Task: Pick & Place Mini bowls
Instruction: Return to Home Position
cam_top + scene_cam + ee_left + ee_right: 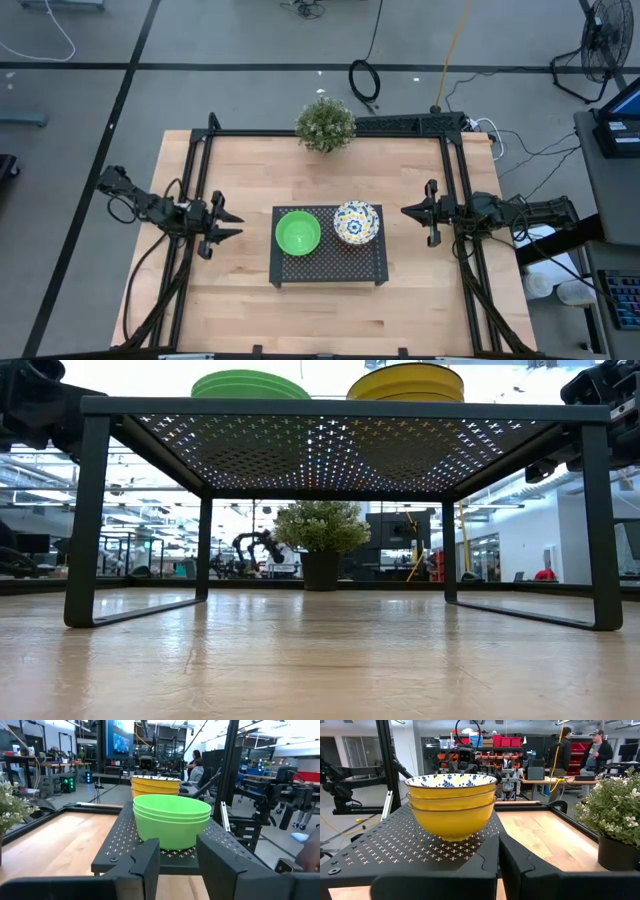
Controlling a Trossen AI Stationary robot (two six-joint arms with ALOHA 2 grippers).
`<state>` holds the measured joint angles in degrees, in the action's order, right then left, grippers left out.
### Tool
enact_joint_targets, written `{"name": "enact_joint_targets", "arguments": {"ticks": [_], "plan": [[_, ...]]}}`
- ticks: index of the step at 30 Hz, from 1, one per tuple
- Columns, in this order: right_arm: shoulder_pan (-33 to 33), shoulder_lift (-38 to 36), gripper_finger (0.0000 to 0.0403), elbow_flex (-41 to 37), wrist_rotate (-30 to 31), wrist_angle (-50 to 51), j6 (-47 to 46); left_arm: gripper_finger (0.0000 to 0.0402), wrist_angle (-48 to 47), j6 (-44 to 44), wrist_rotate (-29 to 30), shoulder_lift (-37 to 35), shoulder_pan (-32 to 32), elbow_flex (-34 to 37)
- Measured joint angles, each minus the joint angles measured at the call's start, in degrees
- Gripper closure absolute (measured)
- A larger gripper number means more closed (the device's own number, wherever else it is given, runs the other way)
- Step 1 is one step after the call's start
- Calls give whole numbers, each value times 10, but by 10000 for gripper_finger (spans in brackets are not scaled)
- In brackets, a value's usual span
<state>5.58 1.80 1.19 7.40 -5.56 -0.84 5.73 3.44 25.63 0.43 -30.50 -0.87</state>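
Three green mini bowls [297, 232] are nested in one stack on the left half of a black perforated stand [330, 268]. A stack of three mini bowls [356, 222], yellow outside and blue-flowered inside, rests on its right half. My left gripper [238, 226] hovers open to the left of the stand, level with the green stack [172, 822]. My right gripper [405, 211] hovers shut to the right of the stand, facing the patterned stack [451, 805]. Neither gripper touches anything.
A potted plant [325, 124] stands at the table's far edge, behind the stand. A black frame [452, 180] runs along the table's sides and far edge. Bare wood lies in front of the stand and under it [320, 650].
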Motion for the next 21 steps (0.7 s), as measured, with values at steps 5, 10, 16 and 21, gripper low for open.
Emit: {"name": "enact_joint_targets", "arguments": {"ticks": [5, 10, 16, 21], "plan": [[0, 0, 403, 0, 0, 0, 0, 270, 0, -1, 0, 0, 0, 0], [0, 0, 403, 0, 0, 0, 0, 270, 1, -1, 0, 0, 0, 0], [0, 0, 403, 0, 0, 0, 0, 270, 1, -1, 0, 0, 0, 0], [0, 0, 403, 0, 0, 0, 0, 270, 1, -1, 0, 0, 0, 0]]}}
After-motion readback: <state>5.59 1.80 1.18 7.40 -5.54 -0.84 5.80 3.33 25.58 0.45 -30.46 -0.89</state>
